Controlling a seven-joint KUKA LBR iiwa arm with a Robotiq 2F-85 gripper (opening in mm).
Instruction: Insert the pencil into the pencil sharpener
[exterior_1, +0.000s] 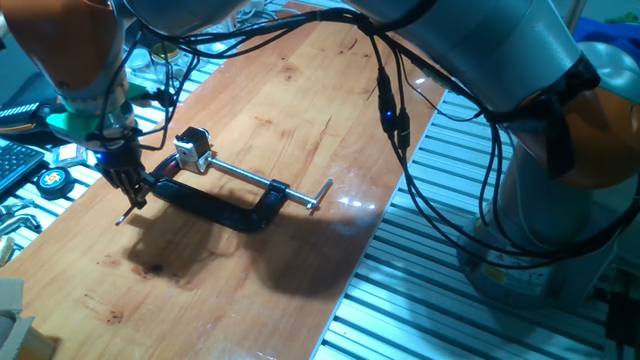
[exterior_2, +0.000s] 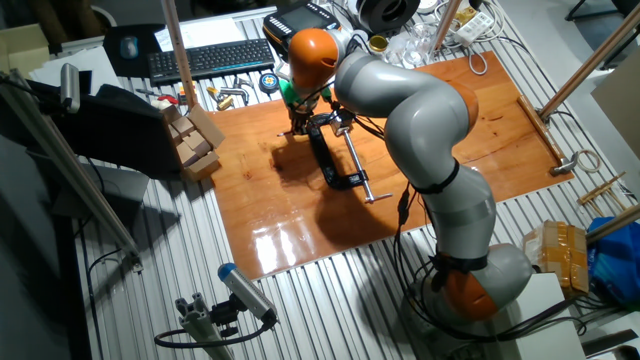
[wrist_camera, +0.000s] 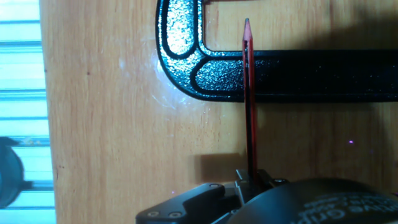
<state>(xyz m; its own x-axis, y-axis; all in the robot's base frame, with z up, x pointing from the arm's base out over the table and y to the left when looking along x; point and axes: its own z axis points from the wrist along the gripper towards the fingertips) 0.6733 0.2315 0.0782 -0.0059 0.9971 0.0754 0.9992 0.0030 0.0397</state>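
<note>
Pencil held crosswise to the end effector, tip toward clamp.

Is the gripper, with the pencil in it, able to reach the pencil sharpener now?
Probably yes. The gripper holds the pencil close to the pencil sharpener; only the black clamp lies nearby, apparently not between them.

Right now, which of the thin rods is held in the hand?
The red pencil, clamped in the hand; the clamp's silver screw rod lies untouched.
</note>
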